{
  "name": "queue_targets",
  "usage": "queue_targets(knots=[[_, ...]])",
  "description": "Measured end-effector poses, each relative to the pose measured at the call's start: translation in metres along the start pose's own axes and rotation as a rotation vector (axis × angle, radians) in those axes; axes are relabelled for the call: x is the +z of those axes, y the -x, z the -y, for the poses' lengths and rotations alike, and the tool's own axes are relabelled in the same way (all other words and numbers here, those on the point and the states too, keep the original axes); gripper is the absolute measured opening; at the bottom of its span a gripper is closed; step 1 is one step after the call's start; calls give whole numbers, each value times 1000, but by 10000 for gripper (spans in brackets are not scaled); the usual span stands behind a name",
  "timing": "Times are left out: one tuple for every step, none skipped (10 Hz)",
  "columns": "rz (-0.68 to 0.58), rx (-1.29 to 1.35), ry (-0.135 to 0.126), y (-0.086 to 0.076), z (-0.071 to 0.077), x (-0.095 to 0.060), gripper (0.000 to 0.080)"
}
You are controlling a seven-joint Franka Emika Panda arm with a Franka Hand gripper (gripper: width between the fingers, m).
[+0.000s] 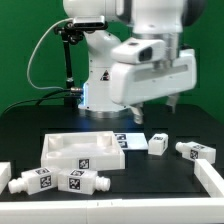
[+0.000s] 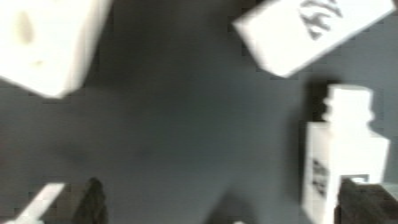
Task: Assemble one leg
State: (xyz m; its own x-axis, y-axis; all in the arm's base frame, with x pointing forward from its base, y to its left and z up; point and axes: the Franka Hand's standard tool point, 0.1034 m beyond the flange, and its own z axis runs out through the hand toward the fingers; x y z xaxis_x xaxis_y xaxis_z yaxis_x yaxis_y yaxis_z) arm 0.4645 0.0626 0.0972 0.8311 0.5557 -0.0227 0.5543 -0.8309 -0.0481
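Note:
My gripper (image 1: 153,110) hangs open and empty above the table, over the ground between the white tabletop piece (image 1: 85,150) and the legs at the exterior view's right. Two legs lie there, one (image 1: 157,143) close to the tabletop and one (image 1: 195,151) farther right. In the wrist view the gripper (image 2: 214,205) has its jaws wide apart with bare dark table between them. One leg (image 2: 338,140) lies lengthwise just beyond one fingertip (image 2: 365,205), stub end pointing away. A second leg (image 2: 311,35) shows its tag farther off. A corner of the tabletop (image 2: 45,45) is visible too.
Two more legs (image 1: 35,181) (image 1: 83,181) lie in front of the tabletop piece. White parts sit at the table's edges at the exterior view's left (image 1: 5,178) and right (image 1: 210,180). The robot base (image 1: 100,85) and a black stand (image 1: 68,60) are behind.

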Motion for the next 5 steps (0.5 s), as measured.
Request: queue_targets(knots=[[7,30,-2,1,3,4,649],[10,14,-5,-1,6,6,649],[9,16,-5,0,5,6,649],[10,16,-6,0,6,7,649],[14,9,-9,2,4,10,649]])
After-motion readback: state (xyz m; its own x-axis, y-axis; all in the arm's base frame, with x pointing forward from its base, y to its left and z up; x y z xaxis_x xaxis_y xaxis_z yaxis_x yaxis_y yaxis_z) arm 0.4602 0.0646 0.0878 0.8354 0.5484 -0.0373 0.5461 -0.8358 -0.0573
